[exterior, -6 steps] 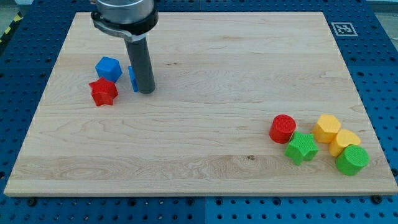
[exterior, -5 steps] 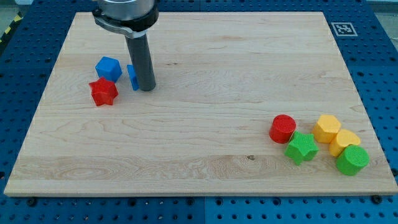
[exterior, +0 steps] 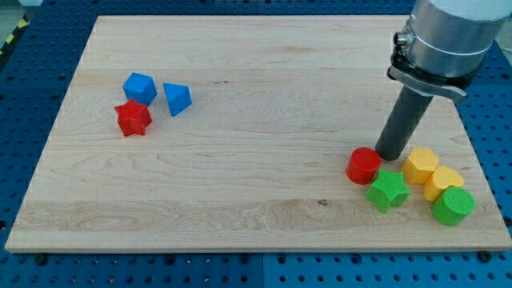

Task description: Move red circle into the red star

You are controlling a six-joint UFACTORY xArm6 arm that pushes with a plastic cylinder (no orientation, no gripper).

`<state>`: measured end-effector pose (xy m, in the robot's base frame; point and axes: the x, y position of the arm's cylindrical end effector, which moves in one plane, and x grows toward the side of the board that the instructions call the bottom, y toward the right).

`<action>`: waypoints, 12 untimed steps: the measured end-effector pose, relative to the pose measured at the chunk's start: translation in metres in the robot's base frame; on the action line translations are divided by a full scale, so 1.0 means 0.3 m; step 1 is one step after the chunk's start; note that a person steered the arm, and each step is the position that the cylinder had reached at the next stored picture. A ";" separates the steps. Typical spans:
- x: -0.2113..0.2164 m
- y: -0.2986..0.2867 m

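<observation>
Red circle (exterior: 363,165) sits touching my tip (exterior: 390,155) at its right; the tool holds nothing.

Wooden board (exterior: 264,80) on blue pegboard (exterior: 488,96)

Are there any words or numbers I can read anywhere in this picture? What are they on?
No words, letters or numbers can be read anywhere.
The only sign is a small black-and-white square marker on the blue pegboard, now hidden behind my arm; it is a pattern, not writing.
The red circle, the red star and the other blocks are plain, and so is the dark rod above my tip.
</observation>
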<state>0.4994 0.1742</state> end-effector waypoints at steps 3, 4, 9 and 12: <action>0.097 0.000; 0.118 -0.023; -0.045 -0.326; 0.007 -0.349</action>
<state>0.5015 0.0696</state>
